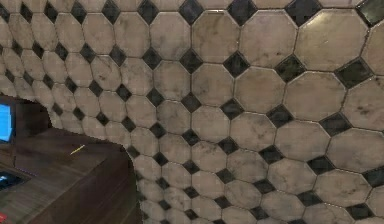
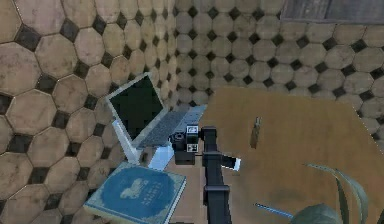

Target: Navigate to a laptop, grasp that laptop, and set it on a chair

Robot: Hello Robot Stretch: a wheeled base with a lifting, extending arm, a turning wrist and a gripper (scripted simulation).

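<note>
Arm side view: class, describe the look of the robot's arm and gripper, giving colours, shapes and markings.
The arm is a dark, square-sectioned bar, plain along its length. Near its far end sit small white squares bearing black marks. The gripper beside them is a compact, blocky dark body.

The table (image 2: 300, 130) looks smooth wood, the laptop (image 2: 140, 108) matt grey, the wall (image 1: 250, 90) marbled tile.

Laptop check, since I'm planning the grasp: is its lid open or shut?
Open. The laptop has its dark screen raised at an angle above its grey base on the wooden table.
</note>
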